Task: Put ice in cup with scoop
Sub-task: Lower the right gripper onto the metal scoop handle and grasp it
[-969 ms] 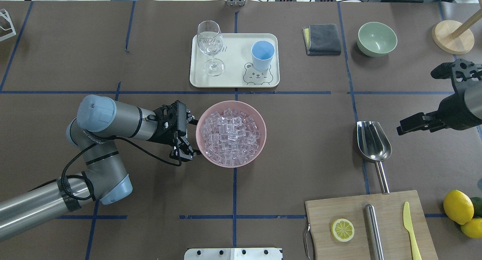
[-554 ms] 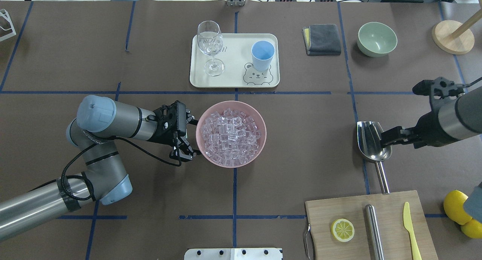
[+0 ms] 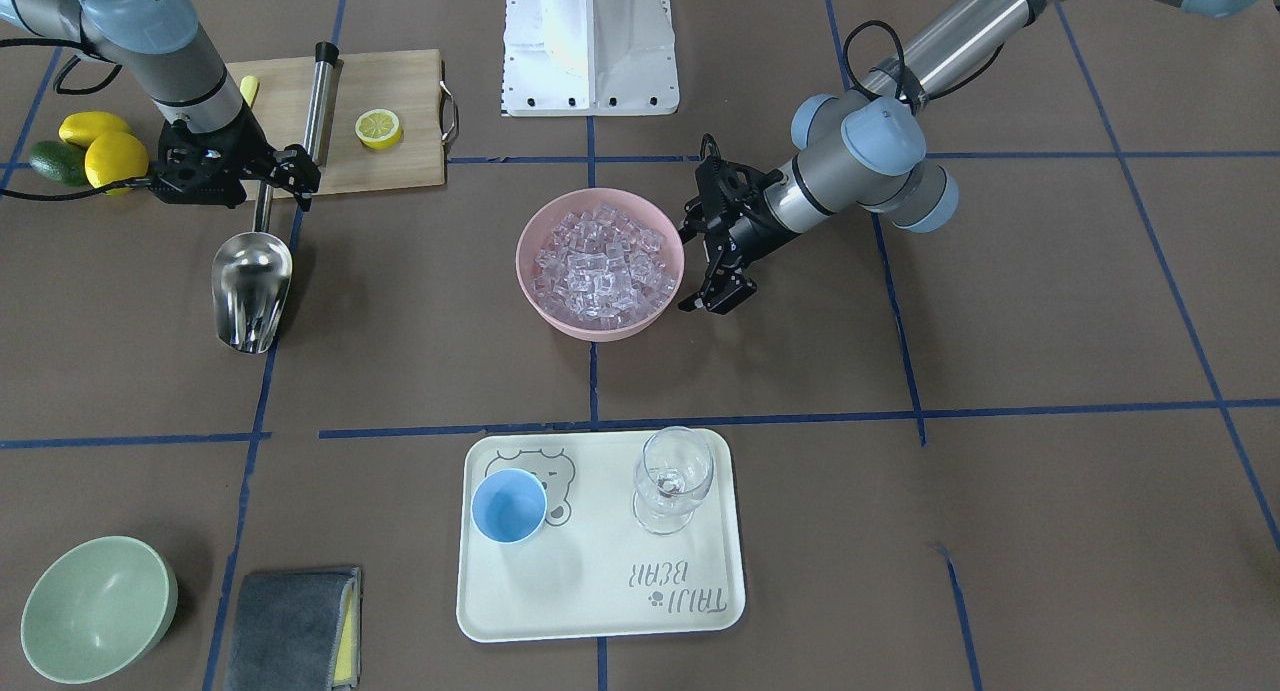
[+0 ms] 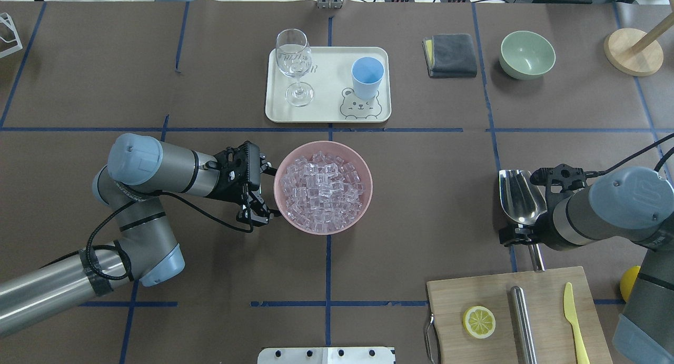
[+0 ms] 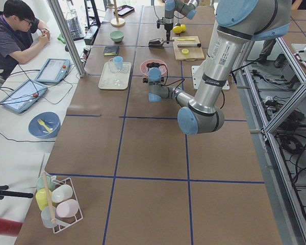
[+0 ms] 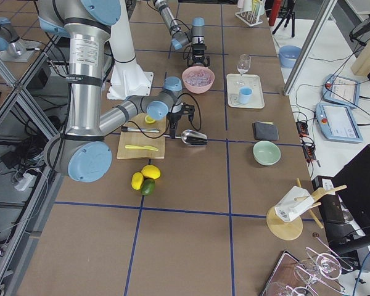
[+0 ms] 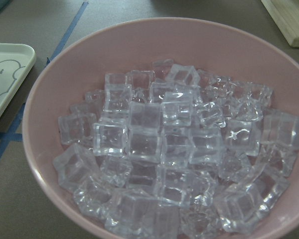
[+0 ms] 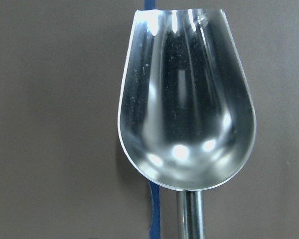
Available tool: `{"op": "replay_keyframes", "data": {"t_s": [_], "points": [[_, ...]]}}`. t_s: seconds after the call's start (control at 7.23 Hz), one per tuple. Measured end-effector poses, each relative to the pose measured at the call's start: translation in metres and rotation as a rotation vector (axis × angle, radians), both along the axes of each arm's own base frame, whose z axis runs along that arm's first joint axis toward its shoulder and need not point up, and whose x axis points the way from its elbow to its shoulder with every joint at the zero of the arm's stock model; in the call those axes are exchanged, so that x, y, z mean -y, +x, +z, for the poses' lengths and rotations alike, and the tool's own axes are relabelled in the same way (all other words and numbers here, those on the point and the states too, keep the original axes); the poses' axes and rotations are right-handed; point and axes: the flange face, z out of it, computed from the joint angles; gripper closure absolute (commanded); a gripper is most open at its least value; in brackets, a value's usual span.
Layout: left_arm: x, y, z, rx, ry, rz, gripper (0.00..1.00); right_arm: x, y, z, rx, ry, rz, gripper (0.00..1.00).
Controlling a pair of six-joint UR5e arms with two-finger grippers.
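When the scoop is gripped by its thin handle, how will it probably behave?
The scoop looks like rigid polished steel, so it should stay stiff but may slip in a grip. Its handle is a thin round rod, so it could twist. The wide pan probably makes it front-heavy.

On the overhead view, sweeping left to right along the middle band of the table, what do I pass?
left claw → pink bowl, heaped with ice → scoop
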Motion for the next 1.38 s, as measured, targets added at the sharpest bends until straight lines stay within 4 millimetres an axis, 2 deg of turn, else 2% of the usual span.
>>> {"op": "replay_keyframes", "data": {"t_s": [0.42,0.55,0.69,0.83,0.97,1.38], "points": [[0.000,0.000,0.001,0.001,-0.001,0.000,0.00,-0.005,-0.001,0.012,-0.009,0.003,-0.015,0.14],[0.000,0.000,0.001,0.000,0.000,0.000,0.00,-0.006,0.001,0.015,-0.014,0.003,-0.017,0.21],[0.000,0.000,0.001,0.000,0.000,0.000,0.00,-0.006,0.001,0.017,-0.017,0.002,-0.018,0.44],[0.000,0.000,0.001,0.000,0.000,-0.001,0.00,-0.007,0.001,0.018,-0.019,0.000,-0.019,0.78],[0.000,0.000,0.001,0.000,0.000,0.000,0.00,-0.007,0.002,0.018,-0.020,-0.005,-0.021,1.00],[0.000,0.000,0.001,-0.001,0.000,0.001,0.00,-0.008,0.002,0.019,-0.022,-0.011,-0.025,1.00]]}}
